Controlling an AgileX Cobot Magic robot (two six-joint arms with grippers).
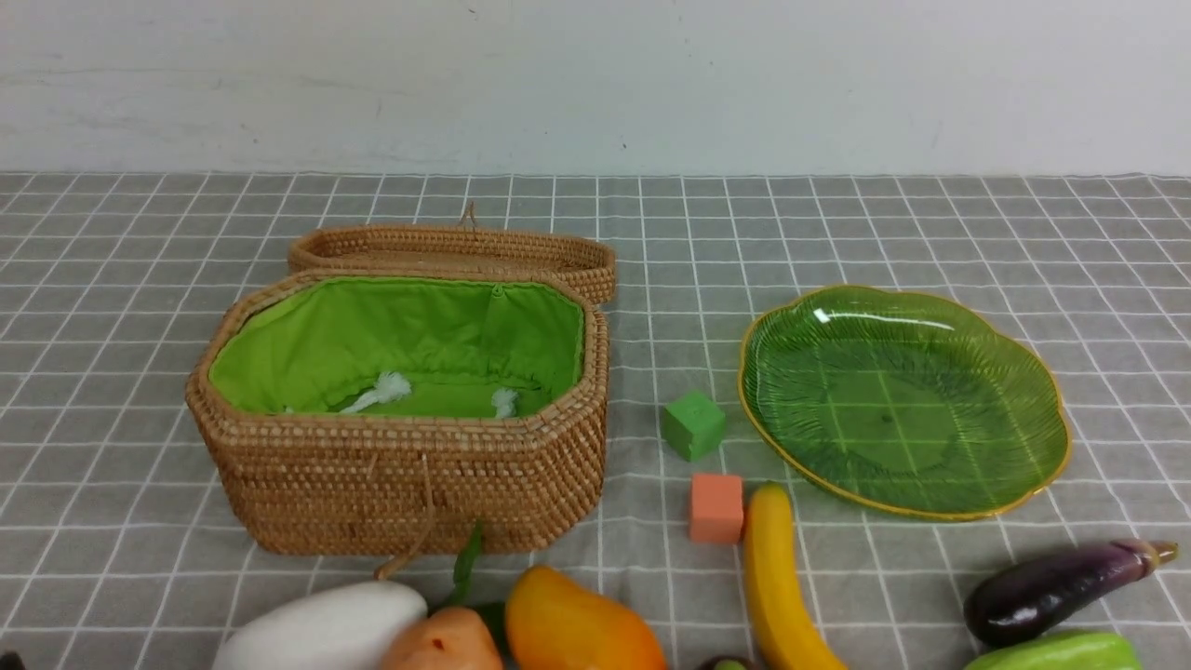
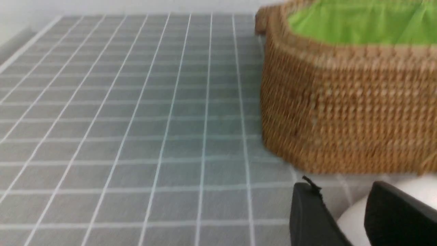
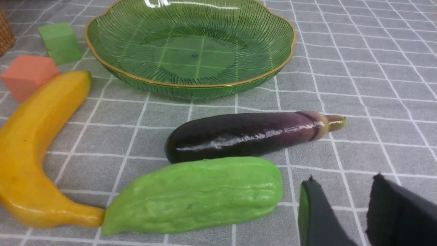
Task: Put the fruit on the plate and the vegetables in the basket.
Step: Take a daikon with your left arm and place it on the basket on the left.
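The open wicker basket with green lining stands left of centre, empty but for white cords. The green glass plate is at the right, empty. Along the near edge lie the white radish, potato, mango, banana, mangosteen, eggplant and gourd. My left gripper is open, low by the basket, with the radish showing between its fingers. My right gripper is open and empty, just beside the gourd and eggplant.
A small green cube and a small orange cube sit between the basket and the plate. The basket's lid lies open behind it. The banana lies in front of the plate. A white wall stands behind the table.
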